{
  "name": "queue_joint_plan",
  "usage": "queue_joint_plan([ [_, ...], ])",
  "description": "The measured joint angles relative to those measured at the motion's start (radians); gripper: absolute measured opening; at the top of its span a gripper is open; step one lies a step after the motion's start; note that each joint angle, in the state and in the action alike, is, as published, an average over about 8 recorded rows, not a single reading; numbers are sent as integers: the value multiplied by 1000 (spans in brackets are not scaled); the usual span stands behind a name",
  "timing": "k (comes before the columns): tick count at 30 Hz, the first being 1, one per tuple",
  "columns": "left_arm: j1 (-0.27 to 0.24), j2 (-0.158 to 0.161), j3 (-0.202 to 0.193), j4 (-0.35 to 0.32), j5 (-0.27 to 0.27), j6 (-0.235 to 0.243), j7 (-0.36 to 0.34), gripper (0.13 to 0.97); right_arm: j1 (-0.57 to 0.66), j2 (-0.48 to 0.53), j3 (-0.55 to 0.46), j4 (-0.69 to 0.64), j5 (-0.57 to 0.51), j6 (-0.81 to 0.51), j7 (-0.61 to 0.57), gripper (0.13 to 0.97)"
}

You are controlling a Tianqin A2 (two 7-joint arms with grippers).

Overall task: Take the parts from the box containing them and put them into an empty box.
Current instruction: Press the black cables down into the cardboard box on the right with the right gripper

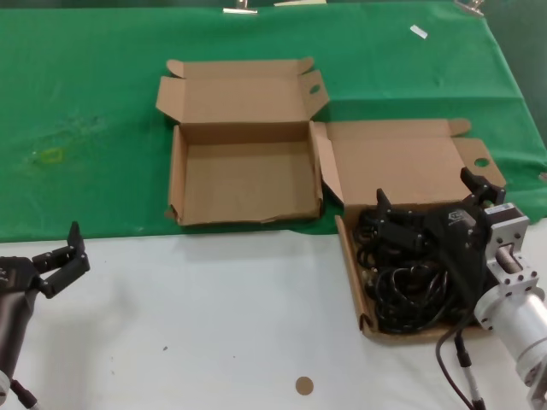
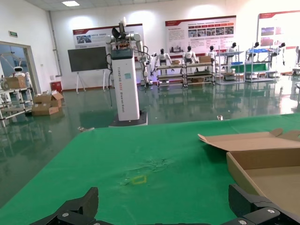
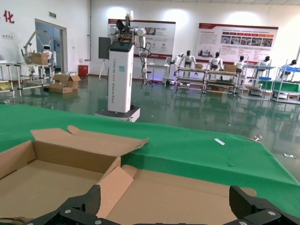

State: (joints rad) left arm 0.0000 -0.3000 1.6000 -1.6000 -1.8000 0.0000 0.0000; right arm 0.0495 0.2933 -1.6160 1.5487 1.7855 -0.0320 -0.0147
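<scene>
Green cloth [image 1: 85, 102] at twelve o'clock carries the empty box [image 1: 244, 141], the full box [image 1: 402, 171] with black parts [image 1: 410, 282] at three; right gripper [image 1: 427, 201] spread wide over them, holding nothing; left gripper [image 1: 68, 256] at eight, open, empty.

Two shallow brown cardboard mailer boxes, both open, lids folded back flat on green cloth. Parts box [image 1: 402, 171] sat directly under right gripper [image 1: 432, 201], tray packed with black coiled cables [image 1: 410, 286]; straight front edge, round hole in lid ear. Its tray overhung onto the white surface. Empty box [image 1: 244, 175] lay just beside it, on the side away from right gripper, well apart from left gripper [image 1: 60, 260]; nothing inside, wavy dented front edge, oval hole in lid ear. Boxes touched at adjoining flaps.
</scene>
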Motion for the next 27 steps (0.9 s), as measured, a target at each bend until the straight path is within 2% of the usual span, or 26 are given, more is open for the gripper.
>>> queue_joint_plan([
  [27,0,0,0,0,0,0,0,961,0,0,0,0,0,0,0,966],
])
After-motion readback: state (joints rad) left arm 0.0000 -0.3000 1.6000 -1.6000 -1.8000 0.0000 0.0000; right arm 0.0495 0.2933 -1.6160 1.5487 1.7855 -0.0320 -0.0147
